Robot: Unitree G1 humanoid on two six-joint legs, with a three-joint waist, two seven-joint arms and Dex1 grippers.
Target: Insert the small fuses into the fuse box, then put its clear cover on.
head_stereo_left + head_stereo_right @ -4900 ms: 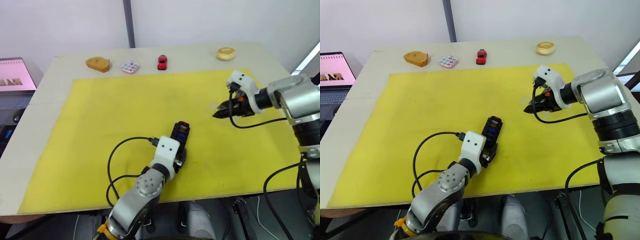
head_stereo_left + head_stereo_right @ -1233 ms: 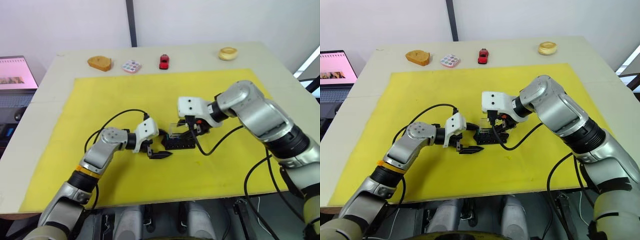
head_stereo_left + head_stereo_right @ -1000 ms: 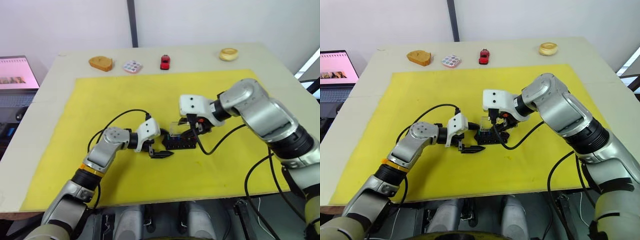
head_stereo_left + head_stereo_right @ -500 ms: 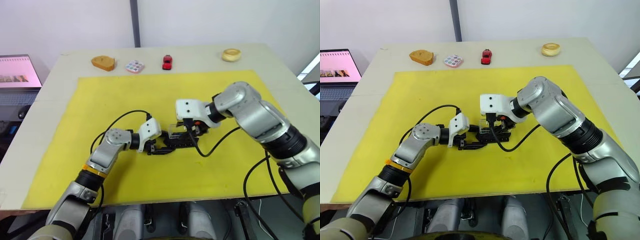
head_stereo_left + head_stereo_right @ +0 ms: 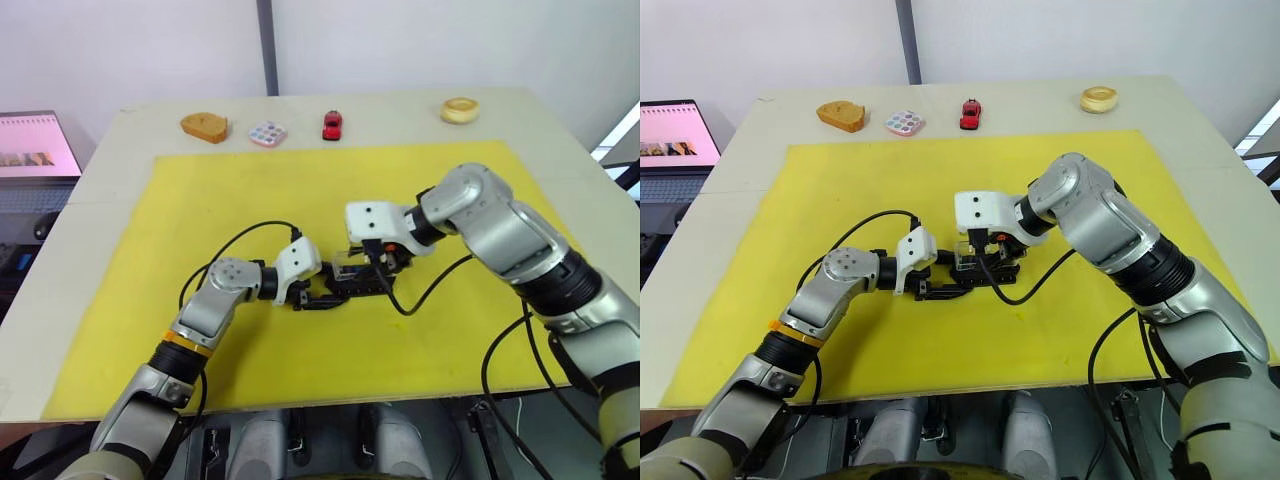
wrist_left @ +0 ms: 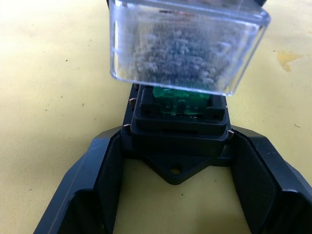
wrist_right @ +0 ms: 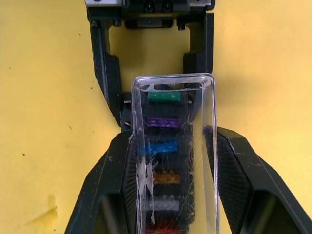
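The black fuse box (image 6: 180, 124) lies on the yellow mat (image 5: 200, 200) at mid-table. My left gripper (image 5: 318, 298) is shut on its left end, one finger against each side. The small fuses stand in a row in its slots: green (image 7: 164, 96), purple, blue, tan, grey and red, seen through the clear cover (image 7: 175, 83). That cover hangs just above the box, tilted, with my right gripper (image 7: 174, 146) shut on its long sides. The left wrist view shows the cover (image 6: 187, 46) raised over the box's near end, with a gap under it.
Along the table's far edge sit a tan block (image 5: 204, 126), a pastel-dotted palette (image 5: 267, 134), a red toy car (image 5: 332, 124) and a tan ring (image 5: 460, 109). A laptop screen (image 5: 25, 148) stands off the left edge. Black cables loop beside both wrists.
A second ago my left gripper stood open beside the box; it has since slid onto the box's end and shut on it. The right gripper has carried the cover slightly left over the box.
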